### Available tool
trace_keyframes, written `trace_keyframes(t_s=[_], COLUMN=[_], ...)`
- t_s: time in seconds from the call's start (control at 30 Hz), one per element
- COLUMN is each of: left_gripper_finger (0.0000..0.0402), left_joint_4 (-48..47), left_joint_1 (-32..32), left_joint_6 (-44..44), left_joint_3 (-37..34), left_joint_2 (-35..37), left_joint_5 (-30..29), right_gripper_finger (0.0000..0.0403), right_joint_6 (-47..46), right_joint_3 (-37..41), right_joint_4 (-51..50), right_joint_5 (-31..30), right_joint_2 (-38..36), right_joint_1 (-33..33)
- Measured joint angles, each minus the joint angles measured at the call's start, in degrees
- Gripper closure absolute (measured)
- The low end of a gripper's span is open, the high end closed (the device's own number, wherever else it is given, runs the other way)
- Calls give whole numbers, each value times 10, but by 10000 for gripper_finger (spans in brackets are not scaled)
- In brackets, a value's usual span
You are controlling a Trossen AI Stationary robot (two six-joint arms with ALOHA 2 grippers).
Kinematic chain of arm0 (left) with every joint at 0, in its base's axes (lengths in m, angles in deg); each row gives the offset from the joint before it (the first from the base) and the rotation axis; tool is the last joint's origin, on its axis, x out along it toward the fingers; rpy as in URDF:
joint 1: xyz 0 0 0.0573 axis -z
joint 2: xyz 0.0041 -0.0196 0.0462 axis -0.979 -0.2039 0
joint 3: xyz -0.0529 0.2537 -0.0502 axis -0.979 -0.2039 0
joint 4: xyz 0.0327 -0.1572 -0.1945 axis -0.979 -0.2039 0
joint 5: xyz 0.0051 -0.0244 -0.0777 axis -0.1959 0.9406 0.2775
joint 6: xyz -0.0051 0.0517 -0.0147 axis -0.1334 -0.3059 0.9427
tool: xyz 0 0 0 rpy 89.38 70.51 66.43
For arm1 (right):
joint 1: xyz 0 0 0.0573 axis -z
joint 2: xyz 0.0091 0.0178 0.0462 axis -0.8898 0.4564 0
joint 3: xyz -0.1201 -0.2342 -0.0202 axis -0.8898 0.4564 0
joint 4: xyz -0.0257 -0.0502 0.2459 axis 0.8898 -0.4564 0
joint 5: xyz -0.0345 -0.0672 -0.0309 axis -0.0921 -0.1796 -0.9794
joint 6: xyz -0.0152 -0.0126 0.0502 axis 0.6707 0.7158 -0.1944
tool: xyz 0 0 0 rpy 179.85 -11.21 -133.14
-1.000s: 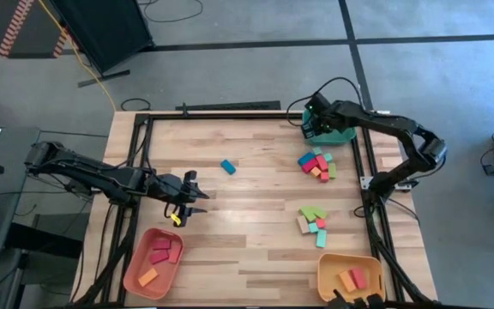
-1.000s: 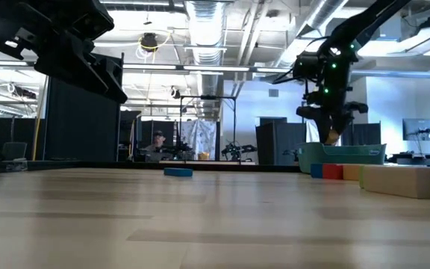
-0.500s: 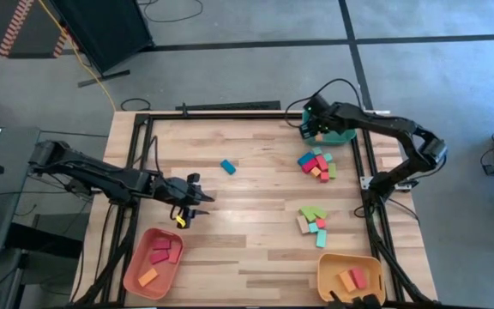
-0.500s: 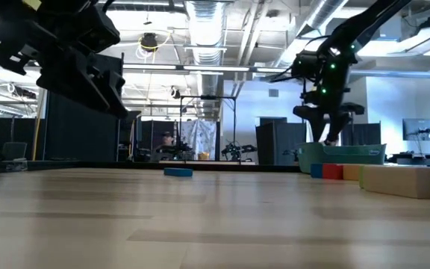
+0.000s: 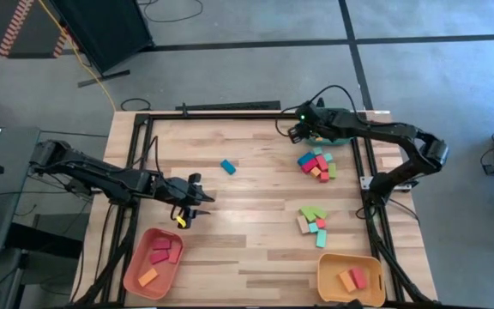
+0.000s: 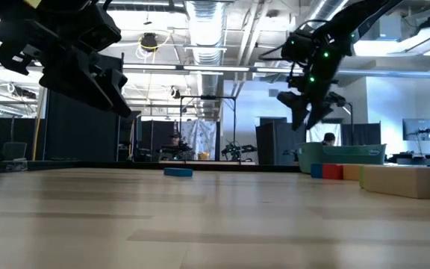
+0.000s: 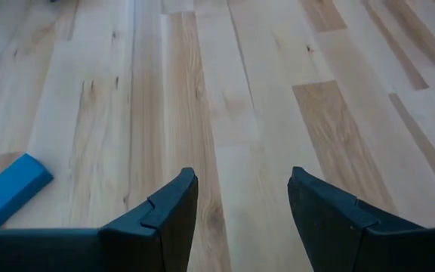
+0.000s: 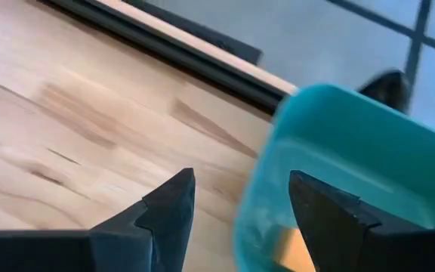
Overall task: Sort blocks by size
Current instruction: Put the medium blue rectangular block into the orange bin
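Wooden planks, pale and grained, make up my bench (image 5: 256,249), framed by dark rails. My left arm reaches in low from the side, my right one from the far corner. A salmon tray (image 5: 135,273) with red and orange blocks (image 5: 165,251) sits just behind and below my left end effector (image 5: 197,194); a yellow tray (image 5: 326,276) with more blocks is well away from it, across the bench. A teal tray (image 8: 338,143), smooth plastic, lies right beside my right end effector (image 5: 292,131), which hangs raised over the bench's far edge with its fingers (image 8: 168,208) parted and nothing between them. Two loose clusters of blocks lie nearer my right arm: one (image 5: 316,164) just below that end effector, mixed red, pink, green and orange; the other (image 5: 312,221) farther toward the yellow tray. My left end effector is partly open, empty, hovering above bare wood. A single blue bar (image 5: 227,166) lies flat ahead of it and off to one side, clear of both fingers, its long axis slanted across the plank grain.
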Motion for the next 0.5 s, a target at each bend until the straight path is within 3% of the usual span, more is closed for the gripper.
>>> trace_keyframes(t_s=[0.5], left_gripper_finger=[204], left_joint_4=[10], left_joint_1=[0], left_joint_6=[-11], left_joint_3=[0], left_joint_2=[0], left_joint_5=[0], right_gripper_finger=[159], right_joint_6=[0], right_joint_3=[0], right_joint_4=[228], right_joint_5=[1], right_joint_2=[1], right_joint_1=[-161])
